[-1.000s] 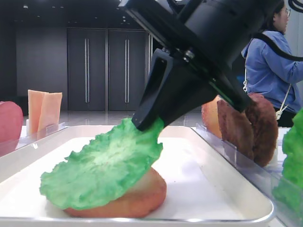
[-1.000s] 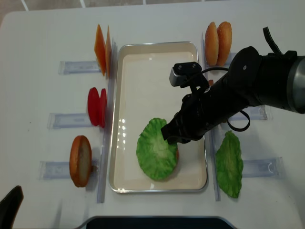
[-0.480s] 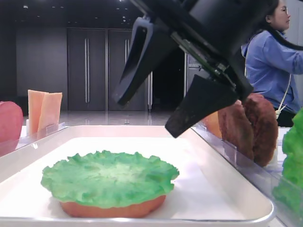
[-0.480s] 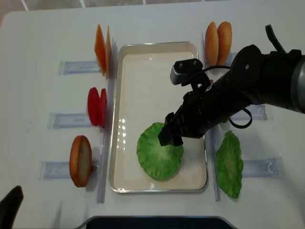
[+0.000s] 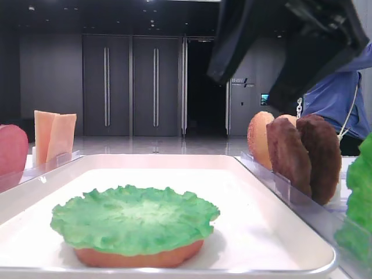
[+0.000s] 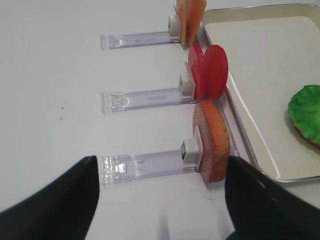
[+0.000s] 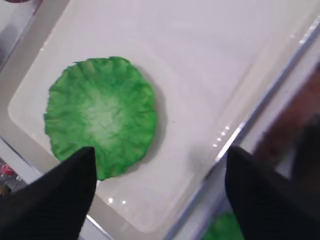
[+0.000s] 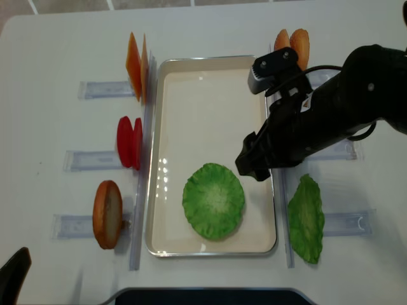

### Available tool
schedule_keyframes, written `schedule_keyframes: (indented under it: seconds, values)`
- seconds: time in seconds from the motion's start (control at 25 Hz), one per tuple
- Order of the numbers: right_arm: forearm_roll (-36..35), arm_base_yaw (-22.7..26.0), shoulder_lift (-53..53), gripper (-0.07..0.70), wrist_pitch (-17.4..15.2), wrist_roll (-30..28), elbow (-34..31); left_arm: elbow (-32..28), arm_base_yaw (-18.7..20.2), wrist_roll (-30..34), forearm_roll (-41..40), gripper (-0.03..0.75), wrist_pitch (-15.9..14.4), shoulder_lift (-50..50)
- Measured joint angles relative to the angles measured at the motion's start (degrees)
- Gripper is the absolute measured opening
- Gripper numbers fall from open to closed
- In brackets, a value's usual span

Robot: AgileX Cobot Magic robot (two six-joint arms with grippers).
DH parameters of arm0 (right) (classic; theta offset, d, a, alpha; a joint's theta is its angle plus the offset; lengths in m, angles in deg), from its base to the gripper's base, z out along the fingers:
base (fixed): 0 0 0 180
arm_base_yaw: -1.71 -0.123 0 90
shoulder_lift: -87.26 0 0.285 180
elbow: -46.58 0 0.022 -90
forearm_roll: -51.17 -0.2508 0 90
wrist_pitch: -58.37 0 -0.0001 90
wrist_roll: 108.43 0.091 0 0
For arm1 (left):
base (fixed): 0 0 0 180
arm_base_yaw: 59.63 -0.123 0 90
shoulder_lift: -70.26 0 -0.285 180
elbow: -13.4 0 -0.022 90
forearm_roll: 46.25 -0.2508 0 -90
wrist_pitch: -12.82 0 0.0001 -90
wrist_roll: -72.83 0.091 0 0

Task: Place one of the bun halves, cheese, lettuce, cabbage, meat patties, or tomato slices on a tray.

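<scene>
Released lettuce (image 8: 213,201) now lies flat on bun half on tray (image 8: 203,95).

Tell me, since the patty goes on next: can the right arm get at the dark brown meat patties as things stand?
Probably yes. The dark brown rough meat patties stand upright beside the white tray, under the right gripper, jaws open and empty.

Probably an office or lab hall: dark double doors (image 5: 131,84), white table (image 8: 51,51).

No readable writing anywhere: the small lit sign (image 5: 239,82) on the back wall, right of the dark doors (image 5: 131,85), is too blurred.
</scene>
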Motion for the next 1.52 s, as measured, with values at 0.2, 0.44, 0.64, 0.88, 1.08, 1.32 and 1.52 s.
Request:
schedule_keyframes:
  seconds: [0.2, 0.44, 0.64, 0.88, 1.08, 1.32, 1.52]
  values:
    - [8.97, 6.39, -4.00, 0.538, -4.61, 4.37, 0.00, 0.00, 0.00, 0.00, 0.00, 0.597, 0.00, 0.00]
    - [15.15, 18.15, -5.56, 0.538, -10.48, 4.66, 0.00, 0.00, 0.00, 0.00, 0.00, 0.597, 0.00, 0.00]
    - [17.94, 27.77, -5.56, 0.538, -14.93, 5.25, 0.00, 0.00, 0.00, 0.00, 0.00, 0.597, 0.00, 0.00]
    - [21.30, 36.79, -5.56, 0.538, -16.76, 9.51, 0.00, 0.00, 0.00, 0.00, 0.00, 0.597, 0.00, 0.00]
    - [23.76, 38.34, -6.33, 0.538, -16.93, 11.44, -0.25, 0.00, 0.00, 0.00, 0.00, 0.597, 0.00, 0.00]
    - [24.29, 38.38, -11.12, 0.538, -18.37, 11.90, -2.44, 0.00, 0.00, 0.00, 0.00, 0.597, 0.00, 0.00]
    - [25.23, 38.38, -17.34, 0.538, -21.37, 11.90, -5.45, 0.00, 0.00, 0.00, 0.00, 0.585, 0.00, 0.00]
